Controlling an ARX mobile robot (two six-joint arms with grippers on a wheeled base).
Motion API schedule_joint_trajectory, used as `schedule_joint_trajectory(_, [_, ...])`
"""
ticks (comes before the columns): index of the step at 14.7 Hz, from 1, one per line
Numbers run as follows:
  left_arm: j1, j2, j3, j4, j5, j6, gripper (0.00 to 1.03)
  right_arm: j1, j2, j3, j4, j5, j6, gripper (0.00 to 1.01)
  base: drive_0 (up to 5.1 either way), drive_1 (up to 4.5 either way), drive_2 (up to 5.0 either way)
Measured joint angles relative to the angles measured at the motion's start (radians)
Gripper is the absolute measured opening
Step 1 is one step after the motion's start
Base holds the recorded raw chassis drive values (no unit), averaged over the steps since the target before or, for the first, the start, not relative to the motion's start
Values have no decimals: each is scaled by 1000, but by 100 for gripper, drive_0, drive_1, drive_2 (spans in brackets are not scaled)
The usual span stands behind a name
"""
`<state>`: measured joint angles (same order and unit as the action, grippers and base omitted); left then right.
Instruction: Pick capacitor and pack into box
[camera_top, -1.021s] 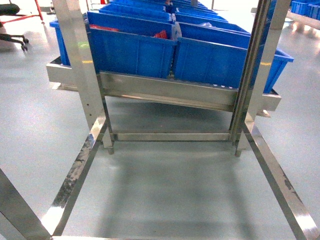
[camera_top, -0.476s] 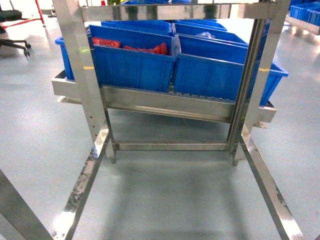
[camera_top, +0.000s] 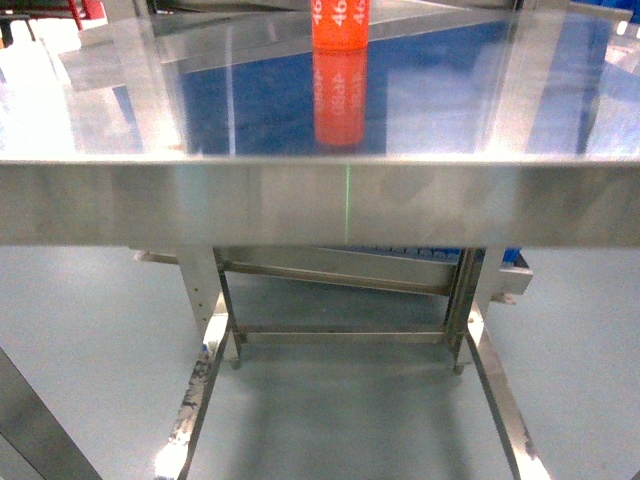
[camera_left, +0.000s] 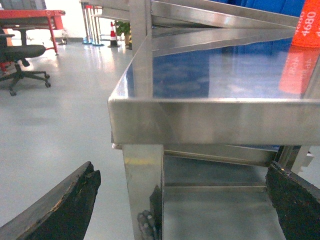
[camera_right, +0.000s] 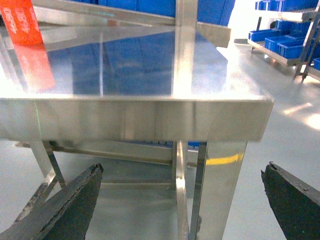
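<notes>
An orange-red upright object (camera_top: 340, 25) printed with white digits stands at the far middle of a shiny steel table (camera_top: 300, 205); I cannot tell whether it is the capacitor. It also shows at the edge of the left wrist view as the orange object (camera_left: 309, 22) and in the right wrist view as the orange object (camera_right: 19, 22). The box is out of view. My left gripper (camera_left: 181, 167) hangs open below the table's left front corner (camera_left: 130, 117). My right gripper (camera_right: 183, 166) is open below the right front corner (camera_right: 250, 117). Both are empty and neither shows in the head view.
Under the table runs a steel rack frame (camera_top: 340, 335) with legs (camera_right: 220, 190). Blue bins (camera_right: 205, 10) stand behind the table, and more on a shelf (camera_right: 280, 40) at the right. An office chair (camera_left: 20, 55), a red table (camera_left: 30, 15) and a cone (camera_left: 114, 35) stand on the floor at the left.
The head view has risen from the low rack of blue bins to the table top's level. The table's front edge now crosses the frame, and the orange object has come into sight.
</notes>
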<state>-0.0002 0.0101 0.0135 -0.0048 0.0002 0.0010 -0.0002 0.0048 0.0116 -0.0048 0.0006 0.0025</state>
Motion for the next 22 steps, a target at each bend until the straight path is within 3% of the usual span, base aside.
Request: schedule_joint_trajectory(22, [0,0,0,1,0,0,98,0,0,0,0,0,0,98,0,0,0])
